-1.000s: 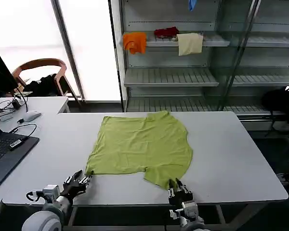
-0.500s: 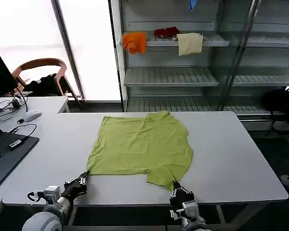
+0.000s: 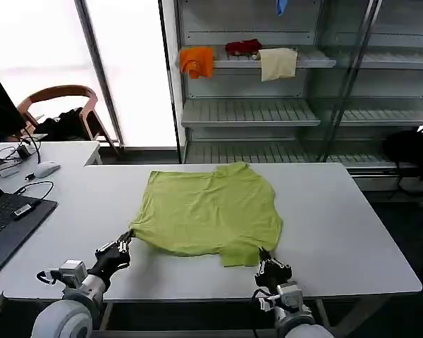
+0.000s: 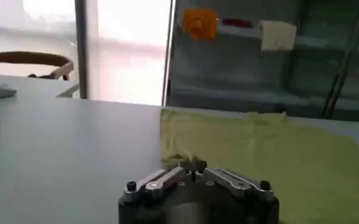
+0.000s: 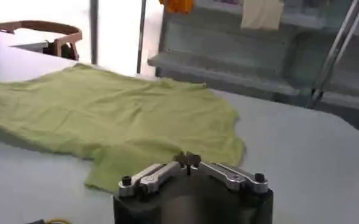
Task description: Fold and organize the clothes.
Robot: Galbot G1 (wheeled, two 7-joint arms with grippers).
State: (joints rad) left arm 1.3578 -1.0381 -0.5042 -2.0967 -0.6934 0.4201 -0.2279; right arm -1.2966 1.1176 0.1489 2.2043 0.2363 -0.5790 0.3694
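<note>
One lime T-shirt [image 3: 210, 215] lies spread on the white surface [image 3: 338, 225]. Both grippers pinch its near hem, likely to lift it for a fold: left gripper [image 3: 125, 243] closed on the near-left corner, right gripper [image 3: 264, 259] clamped on the near-right flap.

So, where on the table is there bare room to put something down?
The white table is bare right of the T-shirt up to its right edge. Left of the shirt it is bare up to the laptop and cables. The near edge is crowded: left pincer and right pincer grip the hem.
</note>
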